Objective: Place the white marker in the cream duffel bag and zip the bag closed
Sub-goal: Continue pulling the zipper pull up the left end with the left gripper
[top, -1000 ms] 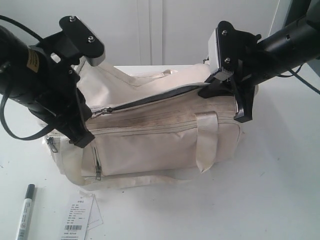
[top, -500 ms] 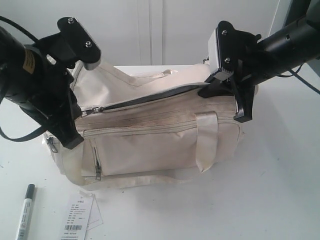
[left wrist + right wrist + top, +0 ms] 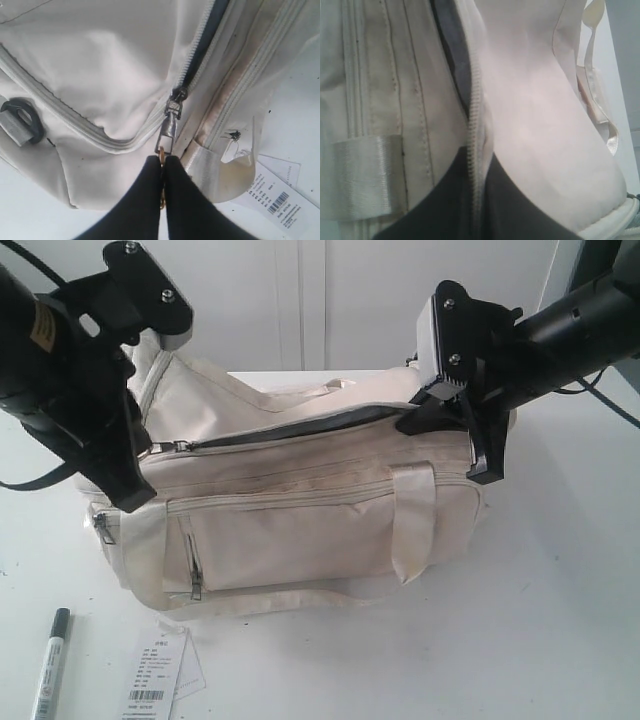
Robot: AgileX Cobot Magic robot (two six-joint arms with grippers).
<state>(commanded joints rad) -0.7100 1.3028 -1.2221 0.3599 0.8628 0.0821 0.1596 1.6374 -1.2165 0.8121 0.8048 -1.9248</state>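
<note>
Leftward and upward, the left gripper has shifted from where it was a second ago. The small metal zipper pull has travelled with it along the top of the large soft cream duffel bag, so the dark slit of lining now runs longer across the bag's top. The right gripper has not moved.

The left gripper's black fingers are pressed together on the end of the metal zipper pull, which is stretched taut away from its slider. At the bag's other end, the right gripper is clamped tight on the zipper edge of the cream duffel bag, one finger on each side of the toothed tape.

The bag lies on the white table with its zipped front pocket and one looped strap handle facing the exterior camera.

The slim white marker with a black cap lies on the table outside the bag, near its lower left corner. It sits just beside a white paper tag with a barcode, and neither gripper touches it.
</note>
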